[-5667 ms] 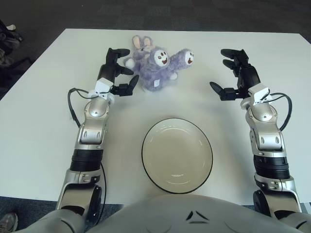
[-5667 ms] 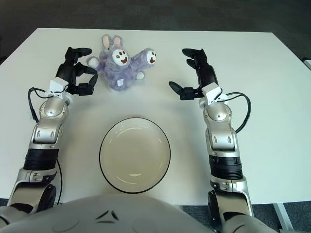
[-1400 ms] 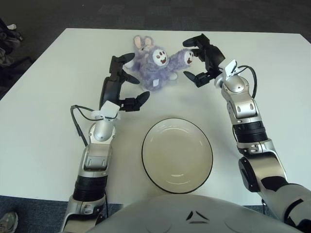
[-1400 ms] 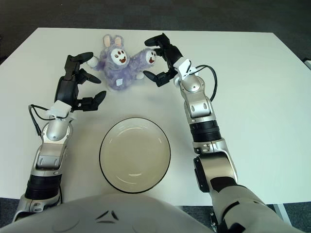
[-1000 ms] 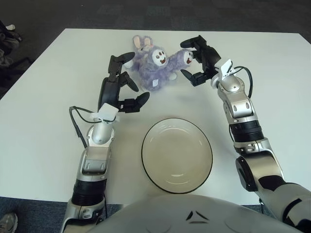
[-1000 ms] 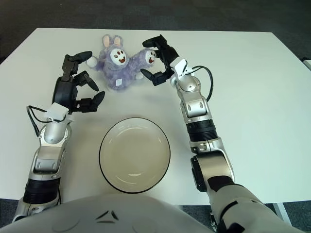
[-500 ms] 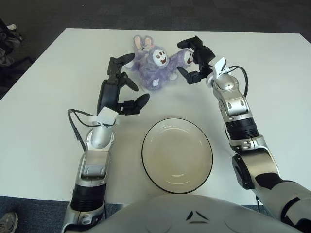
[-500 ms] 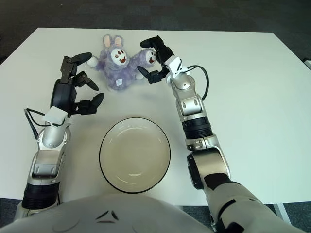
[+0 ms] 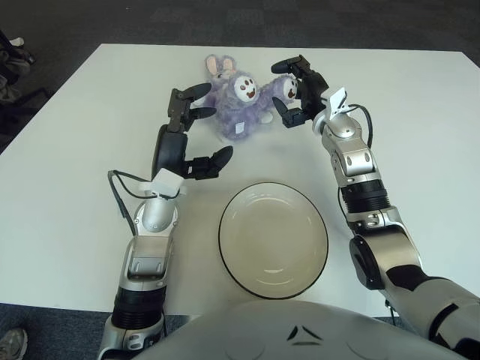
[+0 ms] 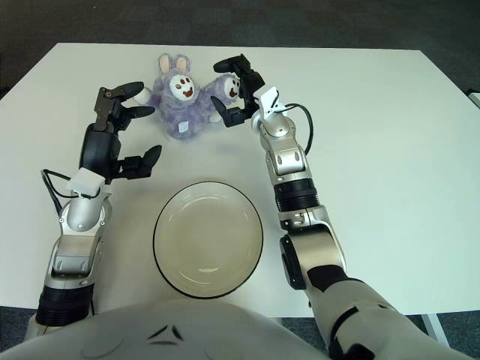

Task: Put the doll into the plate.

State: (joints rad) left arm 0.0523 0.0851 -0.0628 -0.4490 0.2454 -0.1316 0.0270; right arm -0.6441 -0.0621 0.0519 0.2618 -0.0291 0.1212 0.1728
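A lilac plush doll with white foot soles and brown paw prints; a cream plate rimmed black; a white desk; dark grey floor.

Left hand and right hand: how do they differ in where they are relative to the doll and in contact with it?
The right hand is at the doll's raised foot on its right side, fingers spread around that foot; whether they touch it is unclear. The left hand is on the doll's left, nearer the plate, with a visible gap to the fur. The right hand reaches farther across the table. Both are open and hold nothing.
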